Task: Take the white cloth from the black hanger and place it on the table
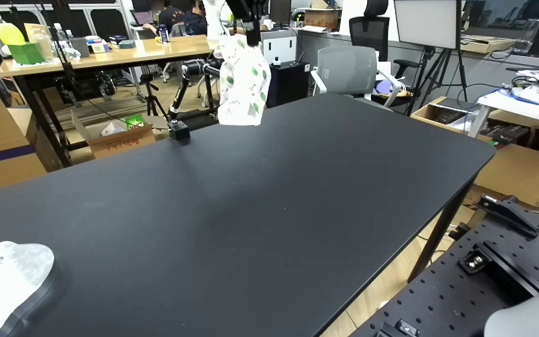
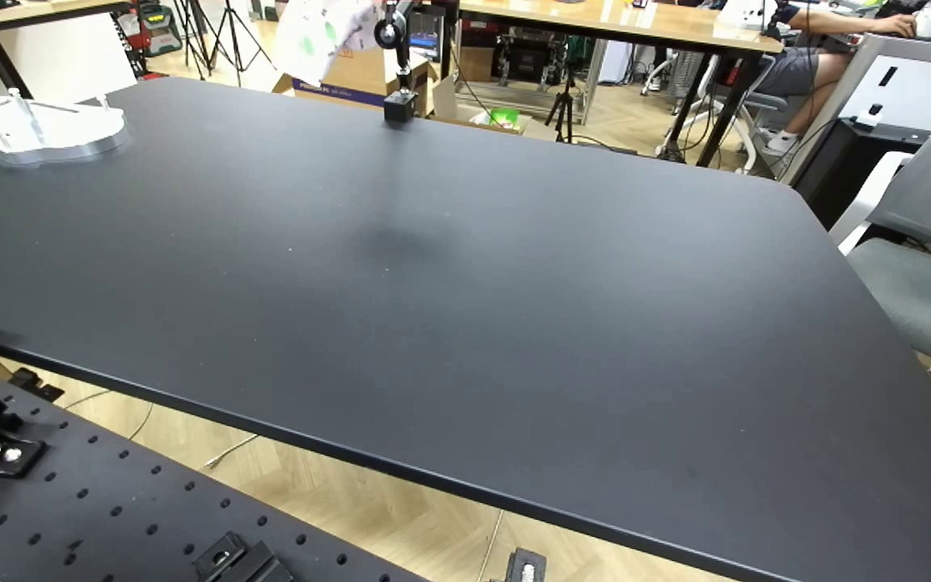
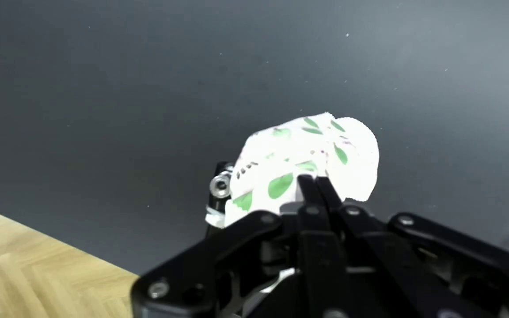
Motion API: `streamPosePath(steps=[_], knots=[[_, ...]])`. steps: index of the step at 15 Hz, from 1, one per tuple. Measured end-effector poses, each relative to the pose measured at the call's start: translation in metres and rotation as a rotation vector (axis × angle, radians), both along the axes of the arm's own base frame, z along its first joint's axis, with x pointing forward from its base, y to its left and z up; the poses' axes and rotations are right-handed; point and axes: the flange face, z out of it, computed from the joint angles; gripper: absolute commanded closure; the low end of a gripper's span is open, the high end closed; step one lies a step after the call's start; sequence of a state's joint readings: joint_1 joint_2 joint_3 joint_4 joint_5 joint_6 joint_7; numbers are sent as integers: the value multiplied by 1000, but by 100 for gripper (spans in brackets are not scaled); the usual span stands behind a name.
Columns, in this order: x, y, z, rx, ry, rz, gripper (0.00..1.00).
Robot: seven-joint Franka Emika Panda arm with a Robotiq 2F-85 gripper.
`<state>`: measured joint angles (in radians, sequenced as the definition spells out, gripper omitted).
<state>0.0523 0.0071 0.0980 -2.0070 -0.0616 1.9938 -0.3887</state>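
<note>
The white cloth (image 1: 244, 84) with green leaf prints hangs above the far edge of the black table (image 1: 251, 196). It also shows at the top of an exterior view (image 2: 316, 36) and in the wrist view (image 3: 276, 163). The black hanger (image 1: 183, 93) is a jointed arm standing at the table's far edge (image 2: 402, 77); its upper part reaches behind the cloth, and whether they touch is hidden. My gripper (image 3: 315, 179) has its fingers together with cloth bunched at the tips. It shows above the cloth in an exterior view (image 1: 252, 37).
A white board with upright pegs (image 1: 17, 269) lies on the table, also seen in an exterior view (image 2: 45, 133). A perforated black mounting plate (image 2: 110, 509) runs along the near side. A grey chair (image 1: 346, 70) and cardboard boxes (image 1: 122, 140) stand beyond the table.
</note>
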Motion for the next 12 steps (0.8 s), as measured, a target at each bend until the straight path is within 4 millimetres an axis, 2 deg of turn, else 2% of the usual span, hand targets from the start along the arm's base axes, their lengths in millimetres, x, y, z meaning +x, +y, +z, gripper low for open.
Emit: streamPosePath(steps=[3,5,8,12], knots=[[-31,23,0,-8,29,70,99],[-43,35,-9,-14,43,84,99],[-48,45,-34,-17,42,0,99],[-38,57,-85,-25,31,-180,99]])
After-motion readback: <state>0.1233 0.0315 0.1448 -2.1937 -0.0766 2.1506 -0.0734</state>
